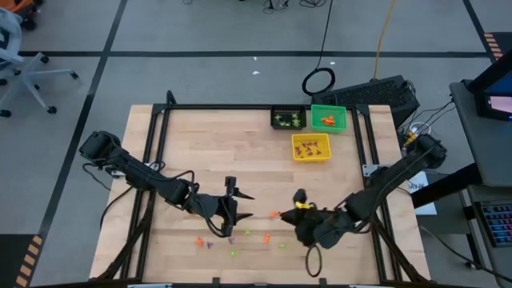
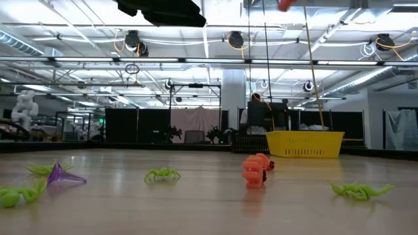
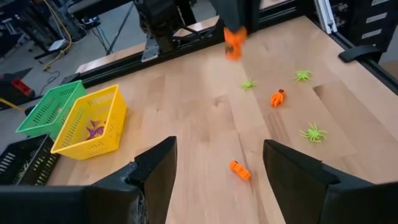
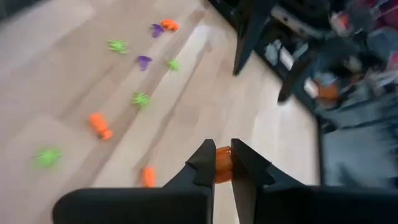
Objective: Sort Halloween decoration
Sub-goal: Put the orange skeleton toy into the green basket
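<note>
My right end effector (image 4: pixel 222 163) is closed on a small orange trinket (image 4: pixel 222 165), pinched between the two fingertips and lifted off the tabletop (image 1: pixel 216 144). In the high view the right end effector (image 1: pixel 299 200) sits toward the near middle of the tabletop, right of centre.

My left end effector (image 3: pixel 214 165) stands wide apart and grips nothing; bare wood shows between its fingers. In the high view the left end effector (image 1: pixel 237 204) hangs over the near-left part of the tabletop, just beyond the scattered pieces.

Loose decorations lie along the near edge: an orange piece (image 1: pixel 199 241), a purple piece (image 1: pixel 210 244), several light-green pieces (image 1: pixel 246 234), another orange piece (image 1: pixel 265 237). One more orange piece (image 1: pixel 274 214) lies between the two end effectors.

From table height: a purple cone-like piece (image 2: pixel 62 175), light-green spiders (image 2: pixel 162 174), (image 2: pixel 360 190), an orange figure (image 2: pixel 253 172) standing on the wood.

Left wrist view: orange piece on the wood (image 3: pixel 240 170) just past my fingers, a second orange piece (image 3: pixel 277 98) farther on, green spiders (image 3: pixel 313 132) near it.

Far side, three square bins close together. Yellow bin (image 1: pixel 299 157) nearest, holding purple pieces. Behind it the green bin (image 1: pixel 342 110) with orange pieces, and beside that the black bin (image 1: pixel 276 111) with light-green pieces.
</note>
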Robot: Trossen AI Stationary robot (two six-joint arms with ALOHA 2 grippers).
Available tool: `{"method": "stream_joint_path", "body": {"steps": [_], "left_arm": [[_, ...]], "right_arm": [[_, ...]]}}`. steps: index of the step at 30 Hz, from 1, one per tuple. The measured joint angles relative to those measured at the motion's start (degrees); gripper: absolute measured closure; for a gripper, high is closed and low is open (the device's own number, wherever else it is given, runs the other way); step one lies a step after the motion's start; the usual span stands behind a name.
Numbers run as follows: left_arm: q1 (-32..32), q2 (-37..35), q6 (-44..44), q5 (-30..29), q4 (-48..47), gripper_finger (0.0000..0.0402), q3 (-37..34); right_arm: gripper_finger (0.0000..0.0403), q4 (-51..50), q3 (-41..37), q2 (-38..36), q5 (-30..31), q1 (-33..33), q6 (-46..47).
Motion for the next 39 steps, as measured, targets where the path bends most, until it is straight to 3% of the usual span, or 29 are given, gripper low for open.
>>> {"method": "stream_joint_path", "body": {"steps": [4, 11, 16, 19, 25, 29, 39], "left_arm": [[0.0, 0.0, 0.0, 0.22, 0.02, 0.0164, 0.0], [0.0, 0.0, -0.31, 0.57, 0.07, 0.0164, 0.0], [0.12, 0.0, -0.24, 0.59, 0.65, 0.0164, 0.0], [0.44, 0.0, 0.04, 0.59, 2.17, 0.0164, 0.0], [2.0, -0.02, -0.01, 0.57, 3.1, 0.0164, 0.02], [2.83, -0.02, -0.43, 1.51, 3.1, 0.0164, 0.02], [2.93, -0.02, -0.43, 2.01, 3.08, 0.0164, 0.02]], "right_arm": [[0.039, -5.45, -1.28, -6.17, -1.97, 0.64, 7.69], [0.039, -2.34, -12.38, -20.11, -1.61, 1.12, 11.88], [0.039, -0.42, -21.63, -32.15, 5.59, -1.78, 17.68], [0.039, -0.52, -25.34, -39.02, 8.64, -5.28, 19.6], [0.039, -1.45, -27.43, -48.47, 8.73, -14.29, 20.2], [0.039, -3.92, -27.41, -50.37, 8.34, -20.81, 22.74], [0.039, -7.01, -27.41, -50.45, -0.47, -40.44, 25.17]]}}
